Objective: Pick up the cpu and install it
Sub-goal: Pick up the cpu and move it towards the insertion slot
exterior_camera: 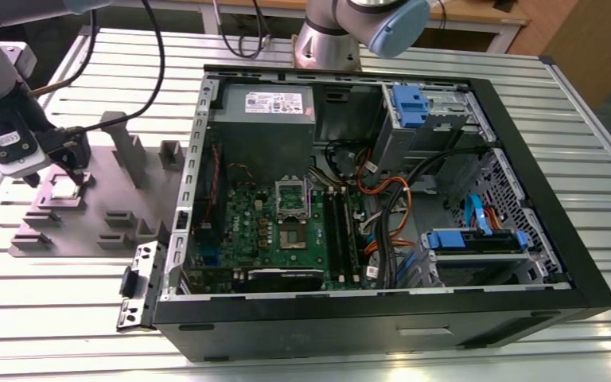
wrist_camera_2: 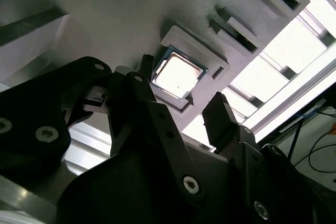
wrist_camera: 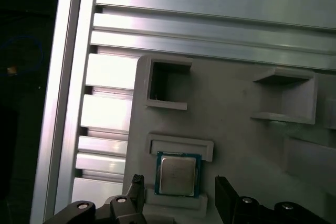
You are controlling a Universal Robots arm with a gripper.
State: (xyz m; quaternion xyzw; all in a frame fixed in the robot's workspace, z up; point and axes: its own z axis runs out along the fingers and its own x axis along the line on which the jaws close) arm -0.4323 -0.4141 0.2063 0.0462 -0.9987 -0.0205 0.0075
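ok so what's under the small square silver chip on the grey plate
The small silver square cpu sits in a shallow raised grey nest on the flat grey fixture plate. The nest's floor beneath it is covered by the chip.

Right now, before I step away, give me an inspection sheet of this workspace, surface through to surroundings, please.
Surface: slatted metal table, gray fixture plate on it.
Job's things: cpu lying flat in a recess of the plate; open computer case with motherboard beside the plate.
Clutter: nothing seen.
Gripper: gripper open, fingers either side of the cpu, not closed on it.
Cables: black cable across the table; orange wires inside the case.
Surroundings: arm base beyond the case; wooden furniture behind the table.
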